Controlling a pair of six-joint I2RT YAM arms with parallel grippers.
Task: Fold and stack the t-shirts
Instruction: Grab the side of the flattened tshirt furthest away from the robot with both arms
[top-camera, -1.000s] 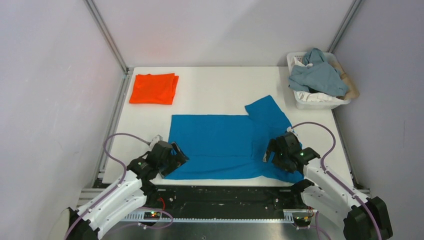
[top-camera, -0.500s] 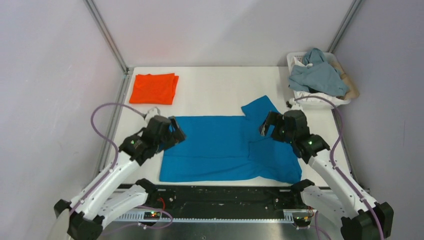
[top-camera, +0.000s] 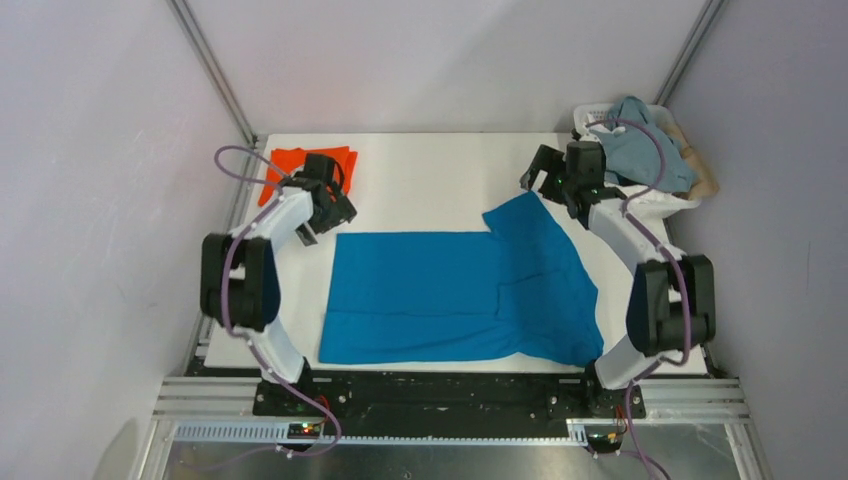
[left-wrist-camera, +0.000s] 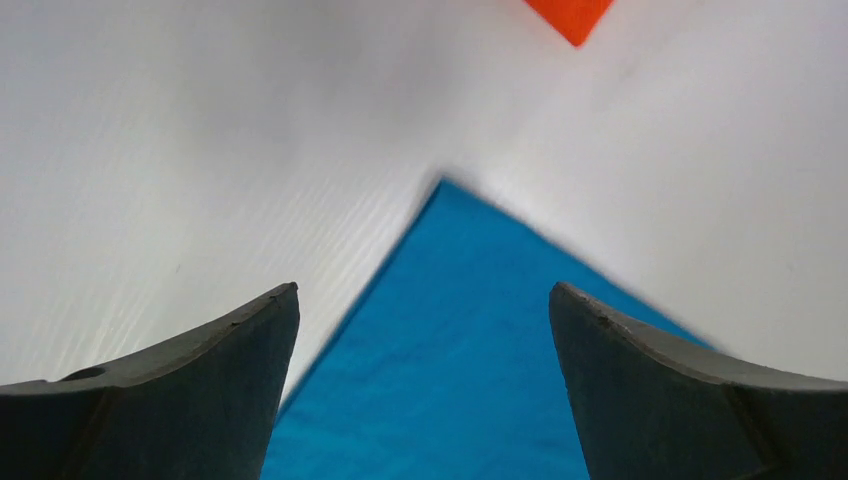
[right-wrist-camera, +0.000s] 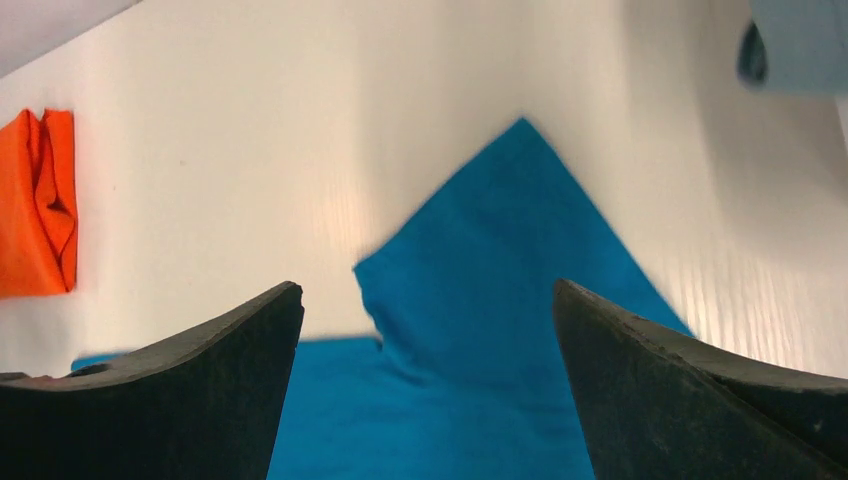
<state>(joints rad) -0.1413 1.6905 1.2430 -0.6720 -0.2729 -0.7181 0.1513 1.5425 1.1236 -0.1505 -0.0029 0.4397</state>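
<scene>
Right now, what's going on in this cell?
The robot is working on a bright blue cloth t-shirt, which lies spread flat on the white table with one sleeve pointing away. The left claw is open, aimed at the shirt's far left corner; the right claw is open, aimed at that sleeve tip. Neither holds anything. A bright orange cloth t-shirt sits folded at the table's far left, and a white plastic basket of clothes stands at the far right.
</scene>
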